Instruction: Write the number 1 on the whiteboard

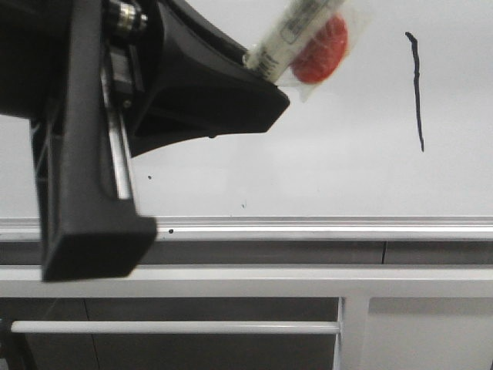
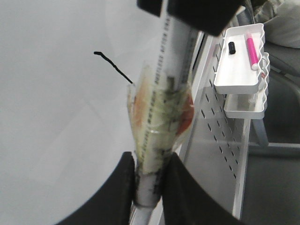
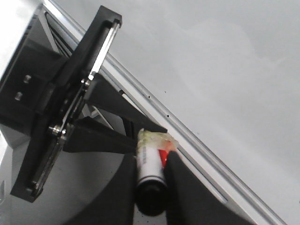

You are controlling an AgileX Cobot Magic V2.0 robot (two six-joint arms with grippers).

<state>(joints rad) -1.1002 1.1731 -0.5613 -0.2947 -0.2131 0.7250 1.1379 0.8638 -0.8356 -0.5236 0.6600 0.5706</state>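
Whiteboard (image 1: 323,169) bears number 1 (image 1: 416,89), apparently right of both arms' fingers (image 2: 119,187), clamped on marker (image 2: 161,122).

The whiteboard (image 1: 308,154) is white with a silver rail (image 1: 323,227) under it. The number 1 (image 1: 417,89) on the whiteboard is black. The marker (image 1: 296,35) is white with red tape. The left gripper (image 1: 262,73) is black.

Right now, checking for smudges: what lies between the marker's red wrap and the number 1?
Only bare whiteboard, in the front view, between the marker and the number 1.
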